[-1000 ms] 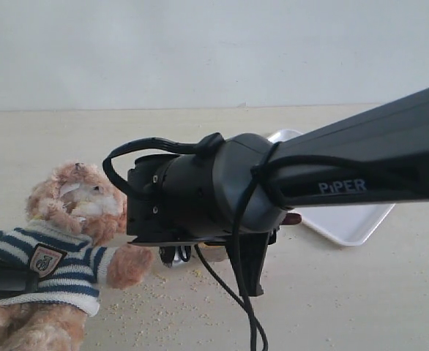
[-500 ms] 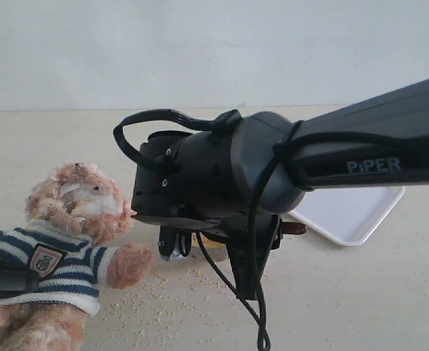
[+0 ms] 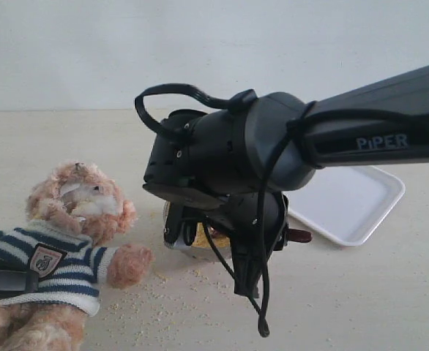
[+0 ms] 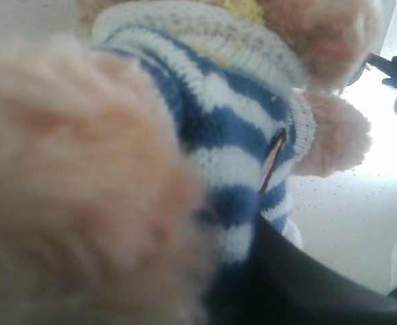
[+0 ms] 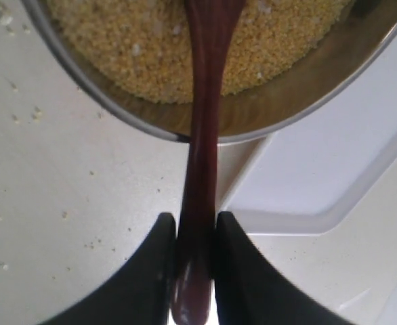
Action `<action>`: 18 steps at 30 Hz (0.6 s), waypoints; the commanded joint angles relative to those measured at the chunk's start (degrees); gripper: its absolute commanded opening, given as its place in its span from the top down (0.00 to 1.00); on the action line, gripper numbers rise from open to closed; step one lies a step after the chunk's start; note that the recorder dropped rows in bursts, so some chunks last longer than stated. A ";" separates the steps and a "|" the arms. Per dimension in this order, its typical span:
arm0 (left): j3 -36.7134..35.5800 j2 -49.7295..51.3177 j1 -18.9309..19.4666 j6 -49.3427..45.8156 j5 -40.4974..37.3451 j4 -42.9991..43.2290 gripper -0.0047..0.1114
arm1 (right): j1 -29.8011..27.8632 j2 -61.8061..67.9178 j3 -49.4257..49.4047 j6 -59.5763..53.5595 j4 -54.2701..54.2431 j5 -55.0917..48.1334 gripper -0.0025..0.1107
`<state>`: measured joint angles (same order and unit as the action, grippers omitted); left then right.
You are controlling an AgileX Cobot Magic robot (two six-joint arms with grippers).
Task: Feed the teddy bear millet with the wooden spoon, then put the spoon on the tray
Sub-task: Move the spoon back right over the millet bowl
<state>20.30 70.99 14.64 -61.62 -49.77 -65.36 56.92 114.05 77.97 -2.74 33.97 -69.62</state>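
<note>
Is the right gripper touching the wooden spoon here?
Touching. In the right wrist view the right gripper clamps the wooden spoon by its handle, both fingers pressed against it with no gap.

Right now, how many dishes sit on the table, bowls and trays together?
2. A round steel bowl of yellow millet lies under the right arm; a flat white rectangular tray sits beside it, on the exterior view's right. The arm may hide others.
</note>
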 commanded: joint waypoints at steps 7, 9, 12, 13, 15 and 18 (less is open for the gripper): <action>-0.21 -0.50 0.11 -0.11 -0.57 -0.81 0.92 | -3.16 -0.82 5.06 -0.63 -7.24 -0.34 0.98; -0.21 -0.50 0.11 -0.11 -0.57 -0.81 0.92 | -3.85 -0.82 5.06 -0.63 -9.06 -0.34 0.98; -0.21 -0.50 0.11 -0.11 -0.57 -0.81 0.92 | -4.98 -0.82 5.06 -0.78 -12.19 -0.34 0.98; -0.21 -0.50 0.11 -0.11 -0.57 -0.81 0.92 | -5.40 -0.95 5.06 -0.78 -13.59 -0.34 0.98; -0.21 -0.50 0.11 -0.11 -0.57 -0.81 0.92 | -6.33 -1.39 5.06 -1.30 -16.82 -0.34 0.98; -0.21 -0.50 0.11 -0.11 -0.57 -0.81 0.92 | -7.90 -2.23 5.06 -2.33 -19.87 -0.34 0.98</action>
<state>20.30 70.99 14.64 -61.62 -49.77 -65.36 50.59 113.67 82.65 -4.02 16.73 -69.74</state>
